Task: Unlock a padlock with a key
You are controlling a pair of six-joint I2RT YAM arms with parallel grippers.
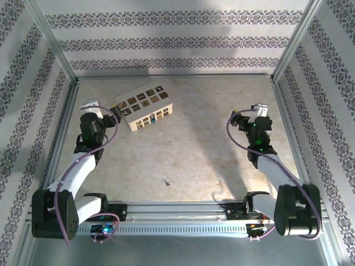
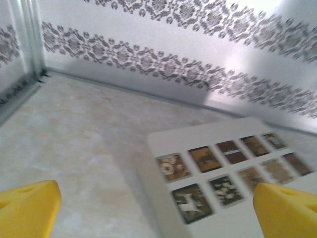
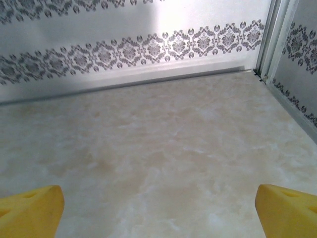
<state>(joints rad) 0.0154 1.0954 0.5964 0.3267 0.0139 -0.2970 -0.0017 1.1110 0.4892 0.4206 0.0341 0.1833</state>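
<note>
Padlock (image 1: 152, 118) beside box (image 1: 145, 106); key (image 1: 166, 182) apart.

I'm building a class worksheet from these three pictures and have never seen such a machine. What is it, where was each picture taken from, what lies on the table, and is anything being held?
These are two robot arms bolted at the table's near edge. The overhead picture looks down on both. The other two come from cameras on the wrists, with yellow fingertips at the bottom corners.

On the table lies a cream box with dark picture tiles, a small blue padlock at its near side, and a tiny dark key nearer the arms.

The left gripper sits by the box; the right gripper is over bare table. Both are open and hold nothing.
</note>
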